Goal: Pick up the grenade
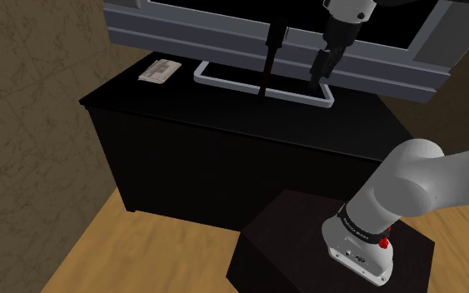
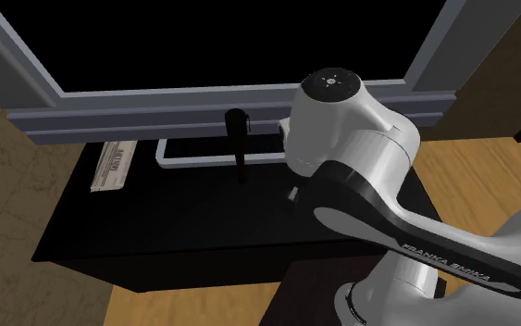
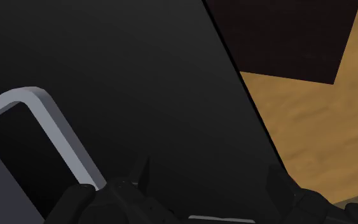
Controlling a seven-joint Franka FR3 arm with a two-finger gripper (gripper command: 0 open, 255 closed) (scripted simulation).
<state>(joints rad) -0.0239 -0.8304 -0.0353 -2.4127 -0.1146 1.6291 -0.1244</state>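
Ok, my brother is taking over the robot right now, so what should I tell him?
Gripper: open and holding nothing, low over the black cabinet near the TV's grey foot.
Grenade: a black stick-shaped thing standing upright on the cabinet at the grey foot. It is to the shoulder view's left of the gripper and is not touched.
Done: nothing picked up yet.
Left: bring the fingers around the grenade, shut them, then lift.
Also: a flat pale thing lies near the cabinet's far corner. Probably leave it alone.

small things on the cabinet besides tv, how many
2: a black upright stick at the grey stand's front, a pale flat item at the shoulder view's left; arm may hide more.
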